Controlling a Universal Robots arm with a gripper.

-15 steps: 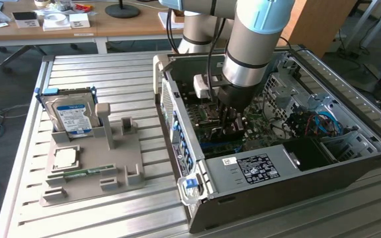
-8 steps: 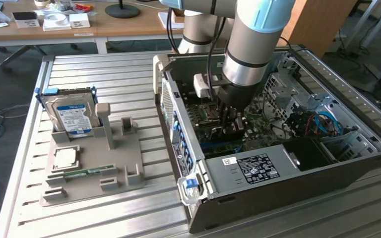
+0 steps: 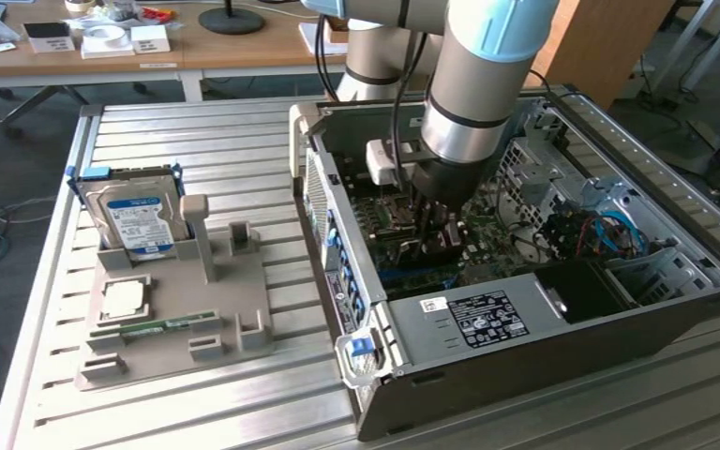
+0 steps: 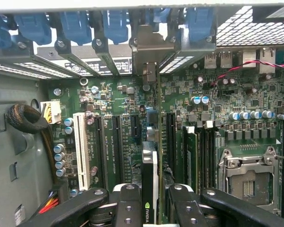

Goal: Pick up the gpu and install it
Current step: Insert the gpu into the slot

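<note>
My claw [image 4: 150, 201] grips the gpu [image 4: 149, 182] edge-on above the motherboard [image 4: 123, 101] slot; install step, needing squared alignment, I judge.

The jaws reach down inside the computer case [image 3: 510, 309], closed on the gpu [image 4: 149, 189], which stands on edge over the motherboard [image 4: 123, 109]. Outside the case, toward the exterior view's left of the jaws, a holder [image 3: 172, 319] on the worktop [image 3: 185, 131] carries the hard drive [image 3: 135, 220].
</note>
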